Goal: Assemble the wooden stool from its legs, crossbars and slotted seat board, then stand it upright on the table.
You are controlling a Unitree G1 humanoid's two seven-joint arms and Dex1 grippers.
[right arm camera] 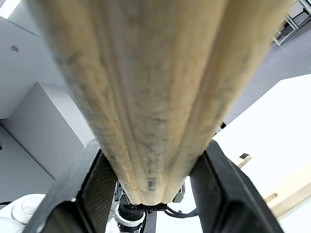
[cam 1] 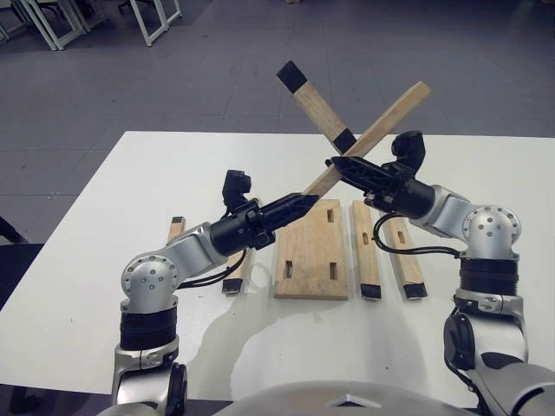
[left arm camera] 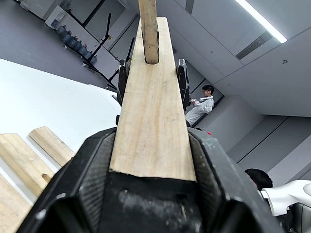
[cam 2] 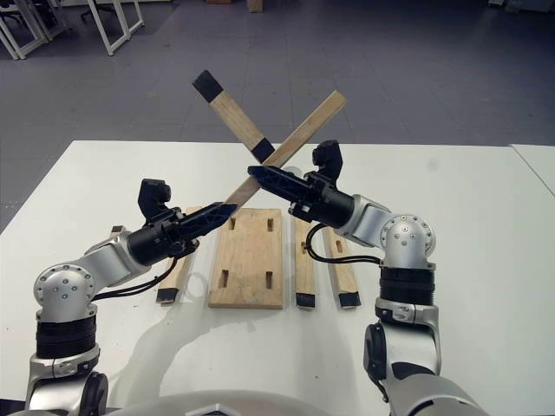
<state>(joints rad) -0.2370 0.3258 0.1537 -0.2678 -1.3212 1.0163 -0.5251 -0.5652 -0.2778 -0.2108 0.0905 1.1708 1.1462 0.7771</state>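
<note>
The stool's seat board lies flat on the table. Above it you're mating parts: left gripper pinches a black-tipped leg, right gripper the same leg, crossed by a crossbar. Next, open the left gripper and let go of the leg.

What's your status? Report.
Left end effector shut on leg. Right end effector shut on same leg. Leg and crossbar crossed above seat board. Path unobstructed.

A grey floor stretched beyond the white table; white desk frames stood farther back, and a ceiling light strip glowed overhead.
</note>
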